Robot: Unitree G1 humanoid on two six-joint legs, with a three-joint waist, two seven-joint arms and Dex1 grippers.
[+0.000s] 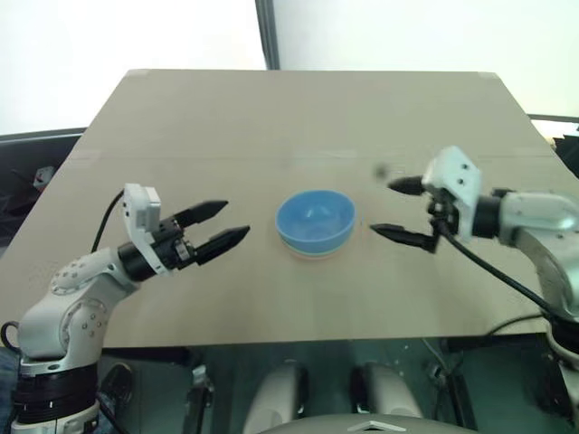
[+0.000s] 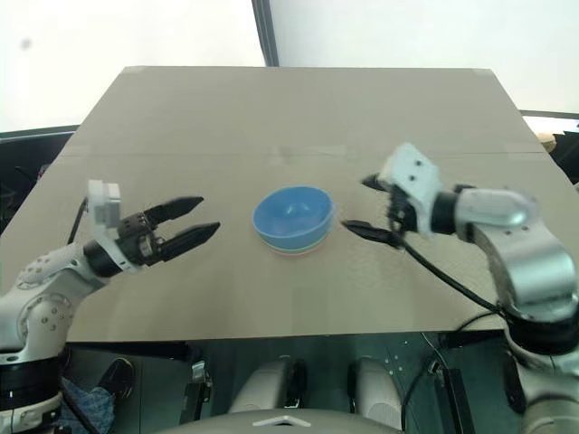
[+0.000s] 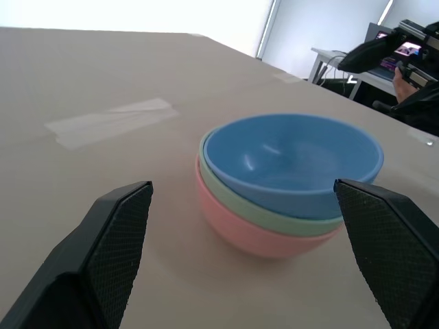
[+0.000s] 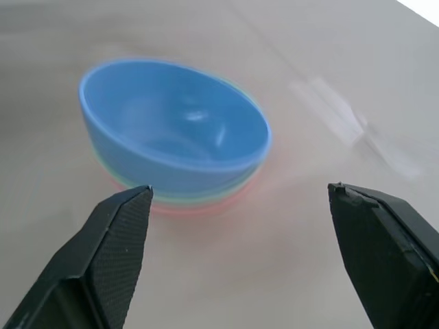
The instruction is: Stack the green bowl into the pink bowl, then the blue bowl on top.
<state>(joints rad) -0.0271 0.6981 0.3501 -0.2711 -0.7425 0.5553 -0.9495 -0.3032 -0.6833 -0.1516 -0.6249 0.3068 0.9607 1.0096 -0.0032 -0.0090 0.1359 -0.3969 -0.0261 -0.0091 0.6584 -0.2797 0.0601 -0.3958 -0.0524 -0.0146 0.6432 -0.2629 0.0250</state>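
Note:
Three bowls stand nested at the middle of the table. The blue bowl point(image 1: 314, 218) is on top, the green bowl point(image 3: 274, 218) shows as a thin band under it, and the pink bowl point(image 3: 254, 236) is at the bottom. My left gripper point(image 1: 220, 227) hovers open a short way to the stack's left, empty. On the other side my right gripper point(image 1: 400, 211) is open and empty too, close to the stack but apart from it.
The tan table point(image 1: 298, 117) runs wide around the stack, with a strip of tape point(image 3: 113, 118) stuck across it behind the bowls. A desk with equipment point(image 3: 405, 55) stands beyond the table's right side.

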